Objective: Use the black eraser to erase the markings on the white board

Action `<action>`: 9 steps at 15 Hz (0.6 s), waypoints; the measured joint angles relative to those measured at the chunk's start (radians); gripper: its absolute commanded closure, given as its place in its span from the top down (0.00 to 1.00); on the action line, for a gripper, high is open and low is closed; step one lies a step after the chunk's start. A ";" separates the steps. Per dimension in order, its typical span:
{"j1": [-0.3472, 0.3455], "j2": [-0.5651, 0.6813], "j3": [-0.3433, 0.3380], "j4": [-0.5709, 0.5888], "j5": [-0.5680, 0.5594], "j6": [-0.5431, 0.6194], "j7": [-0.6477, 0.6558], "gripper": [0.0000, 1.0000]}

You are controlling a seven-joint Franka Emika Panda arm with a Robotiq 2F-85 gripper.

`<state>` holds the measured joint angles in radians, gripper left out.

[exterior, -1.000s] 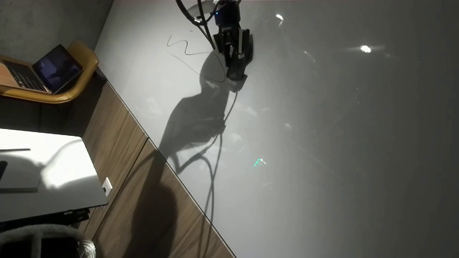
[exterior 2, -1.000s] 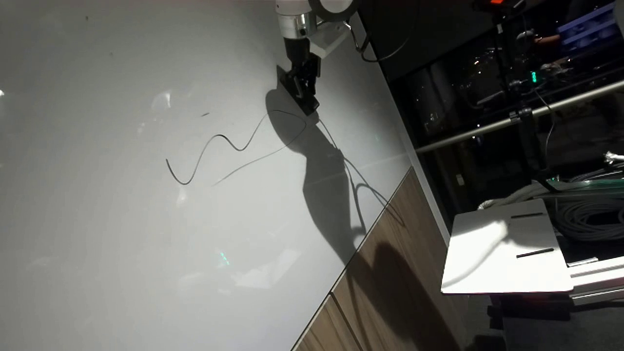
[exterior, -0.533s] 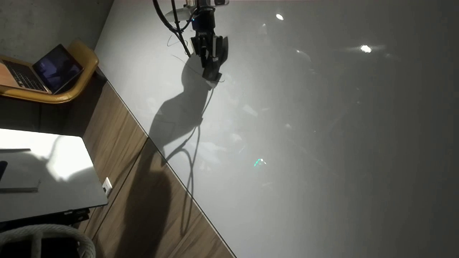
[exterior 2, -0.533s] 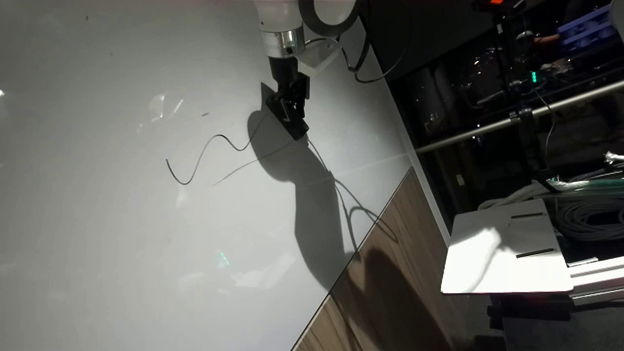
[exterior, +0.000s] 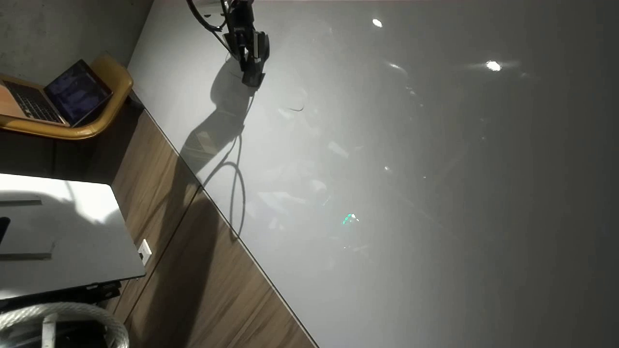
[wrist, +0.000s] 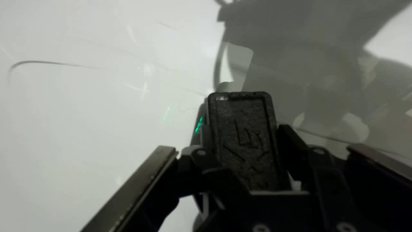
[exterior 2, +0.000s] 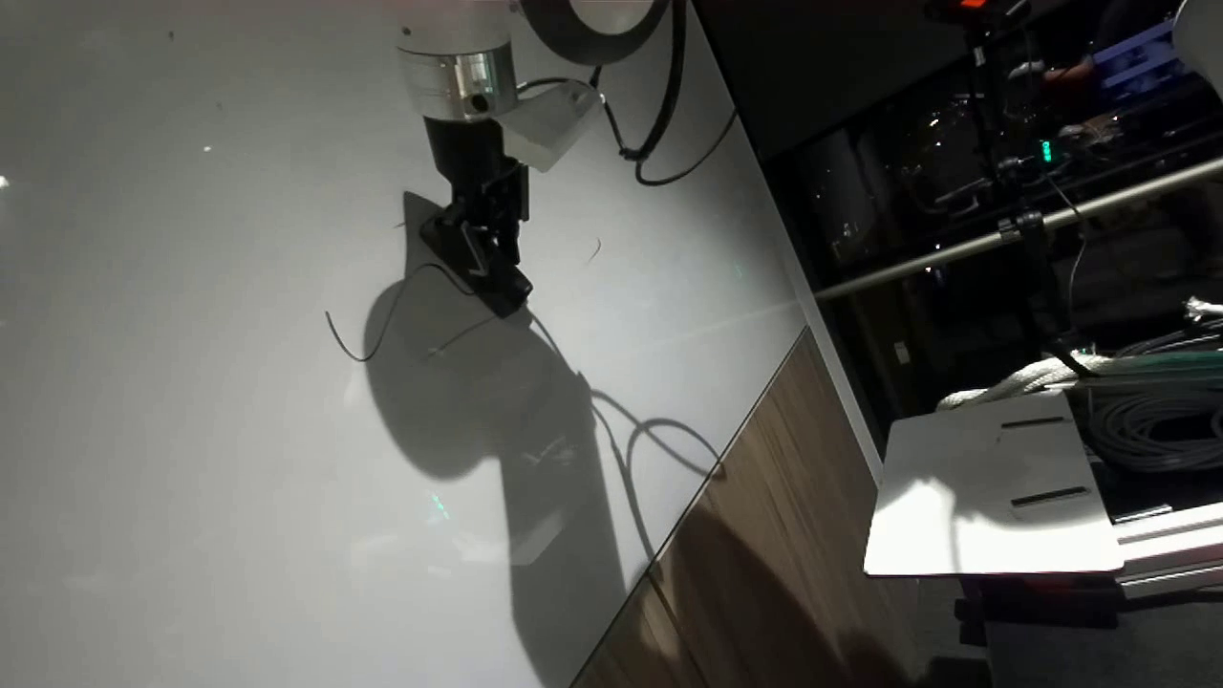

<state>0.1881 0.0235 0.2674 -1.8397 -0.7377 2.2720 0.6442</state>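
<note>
The black eraser (wrist: 243,129) is held lengthwise between the fingers of my gripper (wrist: 246,138) in the wrist view. In both exterior views the gripper (exterior: 251,55) (exterior 2: 482,229) holds the eraser (exterior: 253,79) (exterior 2: 506,294) against or very close to the white board (exterior: 411,266) (exterior 2: 191,478). The markings (exterior 2: 361,359) run as a wavy dark line from the left up to the eraser, partly in the arm's shadow. A faint straight stroke lies just below the eraser. A short separate arc (exterior: 297,110) (exterior 2: 597,250) lies beside the gripper; an arc of marking (wrist: 38,62) shows in the wrist view.
Wood panels (exterior: 251,299) border the board's straight edge. A small white table (exterior: 96,261) (exterior 2: 994,535) stands beyond them. A laptop (exterior: 77,94) sits on a yellow chair (exterior: 118,79). Arm cables (exterior 2: 669,105) hang beside the wrist. The arm's shadow falls across the board.
The gripper, still holding the eraser, has moved left in both exterior views, and down in one of them. The looped end of the markings it passed over is gone except a short arc.
</note>
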 measured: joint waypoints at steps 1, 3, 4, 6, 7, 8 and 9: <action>0.026 0.027 0.010 0.037 -0.012 -0.022 0.003 0.28; 0.081 0.082 0.021 0.117 -0.030 -0.076 0.004 0.28; 0.108 0.110 0.023 0.159 -0.036 -0.104 0.003 0.28; 0.157 0.164 0.024 0.242 -0.039 -0.155 -0.001 0.28; 0.179 0.191 0.024 0.280 -0.039 -0.174 -0.003 0.28; 0.199 0.217 0.024 0.314 -0.039 -0.189 -0.005 0.28; 0.219 0.246 0.023 0.349 -0.039 -0.203 -0.006 0.28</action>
<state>0.4073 0.2691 0.2908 -1.4910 -0.7762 2.0694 0.6377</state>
